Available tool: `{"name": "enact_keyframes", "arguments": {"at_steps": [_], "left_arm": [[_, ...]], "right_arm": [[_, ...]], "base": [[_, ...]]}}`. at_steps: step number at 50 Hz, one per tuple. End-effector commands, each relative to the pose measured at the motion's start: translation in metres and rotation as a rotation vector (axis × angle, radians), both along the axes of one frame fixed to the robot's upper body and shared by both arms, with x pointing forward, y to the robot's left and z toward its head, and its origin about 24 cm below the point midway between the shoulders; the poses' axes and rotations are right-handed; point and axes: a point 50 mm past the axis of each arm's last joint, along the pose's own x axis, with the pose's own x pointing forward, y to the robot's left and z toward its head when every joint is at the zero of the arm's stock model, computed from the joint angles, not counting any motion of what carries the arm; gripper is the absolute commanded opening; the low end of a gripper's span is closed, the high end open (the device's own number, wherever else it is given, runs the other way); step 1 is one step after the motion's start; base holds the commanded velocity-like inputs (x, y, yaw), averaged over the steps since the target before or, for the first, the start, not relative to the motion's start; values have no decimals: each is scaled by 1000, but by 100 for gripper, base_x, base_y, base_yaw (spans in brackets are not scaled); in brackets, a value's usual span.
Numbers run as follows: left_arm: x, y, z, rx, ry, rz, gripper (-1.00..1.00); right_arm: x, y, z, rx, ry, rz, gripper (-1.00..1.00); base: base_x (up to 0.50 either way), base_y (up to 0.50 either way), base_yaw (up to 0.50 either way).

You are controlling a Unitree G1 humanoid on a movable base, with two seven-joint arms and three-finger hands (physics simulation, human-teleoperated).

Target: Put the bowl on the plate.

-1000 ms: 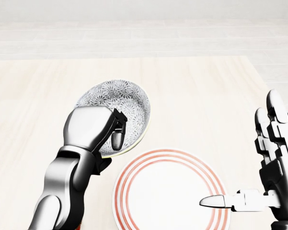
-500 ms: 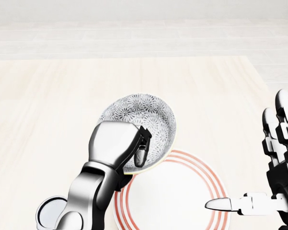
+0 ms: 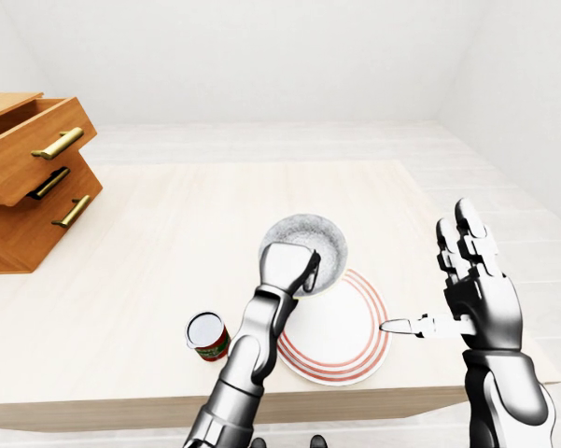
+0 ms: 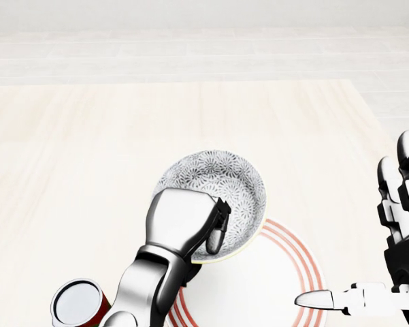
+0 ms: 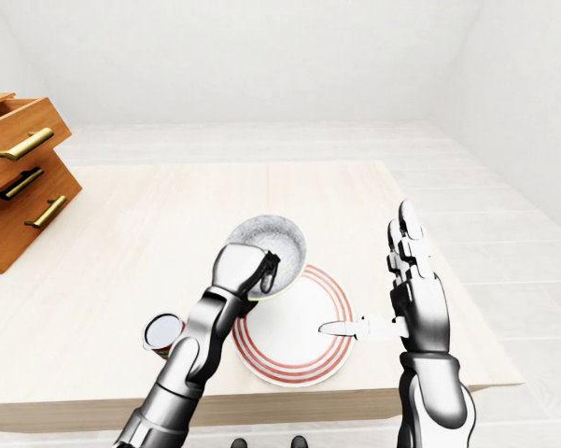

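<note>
A grey flower-patterned bowl (image 4: 221,182) is held tilted by my left hand (image 4: 207,228), whose fingers are shut over its near rim. The bowl hangs over the upper left edge of a white plate (image 4: 286,272) with red rings, which lies on the pale wooden table (image 4: 88,170). My right hand (image 4: 384,269) stands open at the right of the plate, fingers up and thumb pointing left over the plate's right rim. In the left-eye view the bowl (image 3: 310,245) overlaps the plate (image 3: 350,331) at its top left.
A red can (image 3: 208,336) with a silver lid stands left of the plate, close by my left forearm. A wooden drawer unit (image 3: 28,177) with brass handles and a drawer pulled out sits at the table's far left. The table's near edge (image 3: 261,397) runs just below the plate.
My left hand has carried the bowl rightwards and down the head view, from beside the plate to over its upper left rim. The right hand shifted slightly right and down. The can came into view.
</note>
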Motion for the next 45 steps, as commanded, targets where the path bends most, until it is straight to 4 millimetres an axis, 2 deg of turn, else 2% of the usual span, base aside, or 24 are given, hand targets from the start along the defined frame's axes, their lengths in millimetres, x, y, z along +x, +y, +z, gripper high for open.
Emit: {"name": "enact_keyframes", "arguments": {"at_steps": [1,32,39,45], "left_arm": [[-1,-5,-5,18,-43,-6,-100],[-17,-14,-22,33,-40,-38,-100],[-29,-19,-27,38,-31,-61,-100],[-28,-20,-28,39,-32,-63,-100]], "right_arm": [[1,0,-4,7,18,-3,100],[2,0,-6,14,25,-3,100],[1,0,-6,11,23,-2,100],[2,0,-4,7,14,-2,100]], "base": [[0,0,0],[0,0,0],[0,0,0],[0,0,0]]}}
